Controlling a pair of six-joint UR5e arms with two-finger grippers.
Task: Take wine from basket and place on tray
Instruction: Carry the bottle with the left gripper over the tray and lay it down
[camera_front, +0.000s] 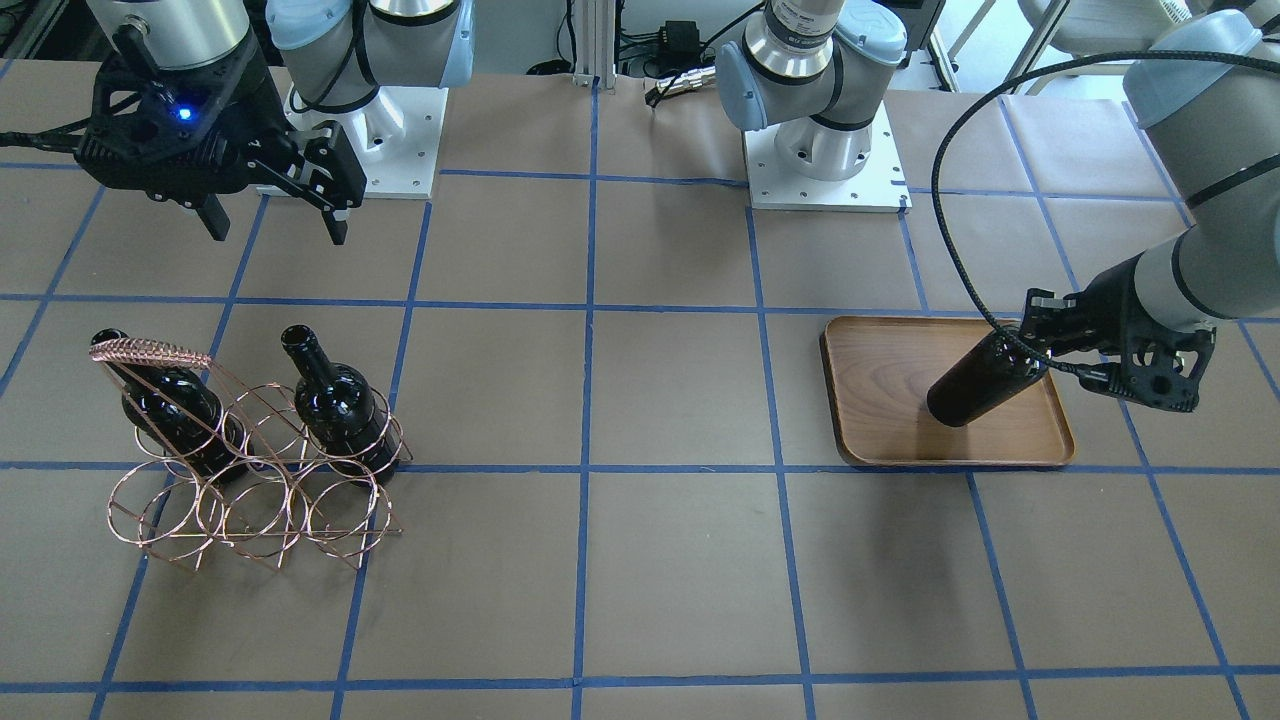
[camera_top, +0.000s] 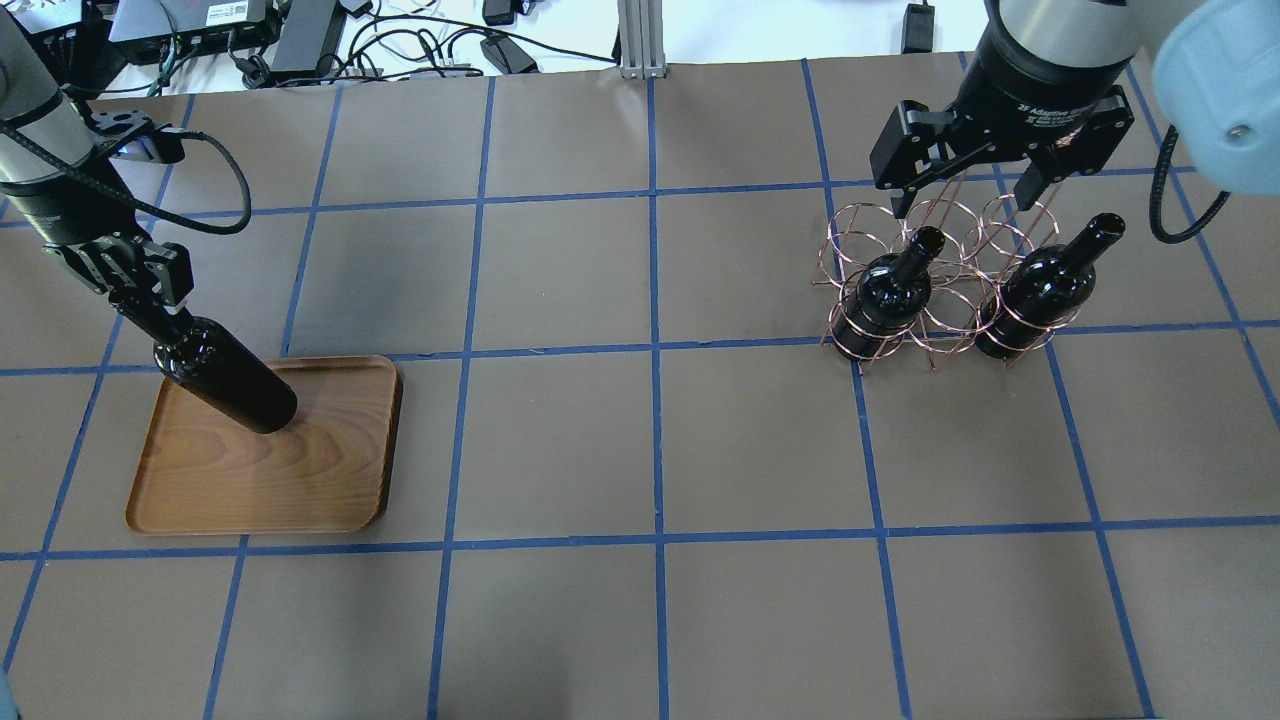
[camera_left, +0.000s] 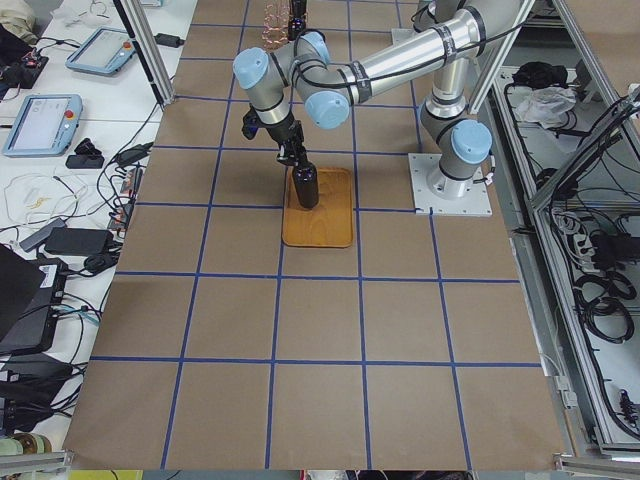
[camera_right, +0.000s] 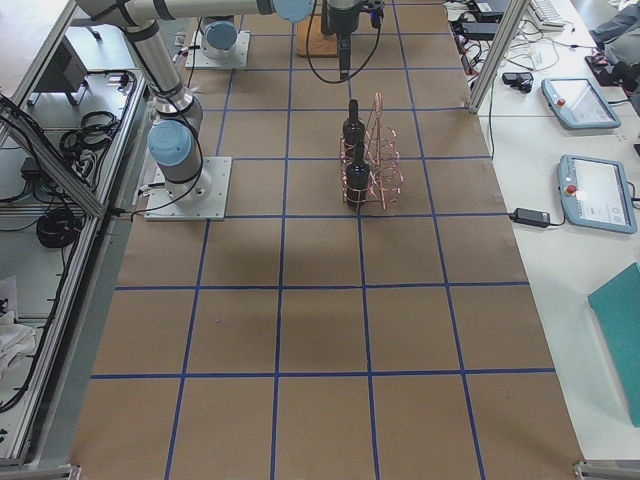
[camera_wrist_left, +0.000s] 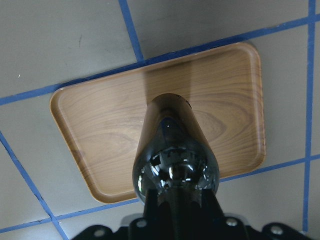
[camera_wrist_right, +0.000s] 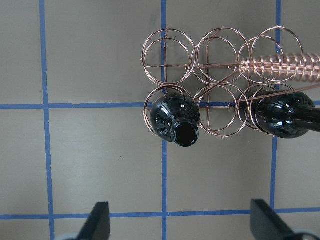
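Note:
My left gripper (camera_top: 140, 290) is shut on the neck of a near-black wine bottle (camera_top: 228, 388), also seen in the front view (camera_front: 985, 385). It holds the bottle tilted over the wooden tray (camera_top: 300, 480). I cannot tell whether the base touches the tray. The left wrist view shows the bottle (camera_wrist_left: 175, 160) over the tray's (camera_wrist_left: 100, 125) middle. The copper wire basket (camera_top: 950, 215) holds two more bottles (camera_top: 890, 290) (camera_top: 1040, 285) in its near row. My right gripper (camera_top: 965, 200) is open and empty above the basket; in its wrist view the fingers (camera_wrist_right: 97, 225) frame the basket (camera_wrist_right: 280, 62).
The table is brown paper with a blue tape grid. The arm bases (camera_front: 825, 150) stand at the robot's edge. Cables and power supplies (camera_top: 300, 30) lie beyond the far table edge. The basket's other rings (camera_wrist_right: 167, 55) are unfilled.

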